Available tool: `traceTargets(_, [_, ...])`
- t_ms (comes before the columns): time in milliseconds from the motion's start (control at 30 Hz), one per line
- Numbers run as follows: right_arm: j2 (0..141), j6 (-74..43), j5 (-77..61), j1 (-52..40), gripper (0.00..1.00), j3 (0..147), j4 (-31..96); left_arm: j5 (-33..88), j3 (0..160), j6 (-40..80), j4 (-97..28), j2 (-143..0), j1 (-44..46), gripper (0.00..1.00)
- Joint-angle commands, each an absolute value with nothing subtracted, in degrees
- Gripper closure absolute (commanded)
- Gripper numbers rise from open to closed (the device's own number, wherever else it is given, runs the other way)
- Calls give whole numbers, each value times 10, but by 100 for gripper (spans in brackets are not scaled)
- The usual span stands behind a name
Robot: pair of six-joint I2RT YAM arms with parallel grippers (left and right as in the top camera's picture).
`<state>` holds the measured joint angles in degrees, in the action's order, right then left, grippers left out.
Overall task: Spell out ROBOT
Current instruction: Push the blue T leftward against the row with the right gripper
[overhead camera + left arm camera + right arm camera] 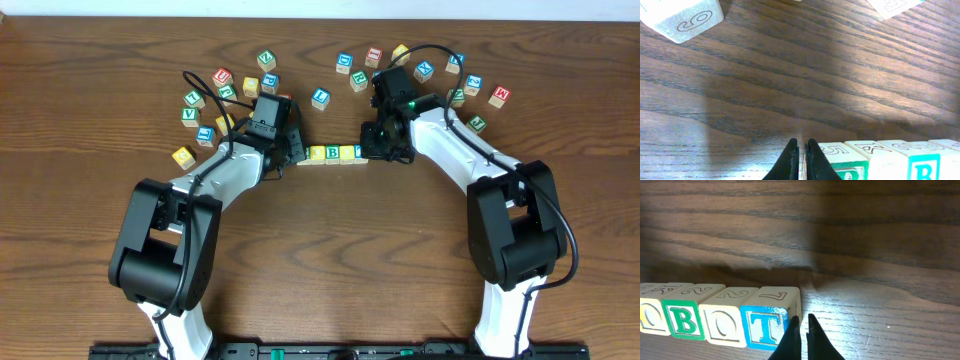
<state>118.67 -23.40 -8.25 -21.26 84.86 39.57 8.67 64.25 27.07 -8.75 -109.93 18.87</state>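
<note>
Cube row (334, 153) at table (320, 260) ctr, btwn both grippers. Left gripper (801, 152): jaws shut, nothing held, tips just beside row's first cube (840, 162); its green-edged letter face is cut off by frame bottom, and overhead the arm hides it. Right gripper (802, 325): jaws shut, nothing held, tips just beside T cube (762, 325). B cube (685, 320) and one O cube (726, 322) legible; other O (646, 316) cut off at left. Loose cubes (320, 97) beyond row, letters mostly too small to read.

B cube (686, 322), T cube (762, 327)
</note>
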Motion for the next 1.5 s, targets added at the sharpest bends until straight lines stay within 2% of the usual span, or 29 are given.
traceTargets(0, [1193,-227,-90,-211,98,845,396,90,638,266,-87,-1101,187,92])
traceTargets(1467, [1193,-232,-90,-210,99,845,401,84,638,268,-67,-1101,210,93])
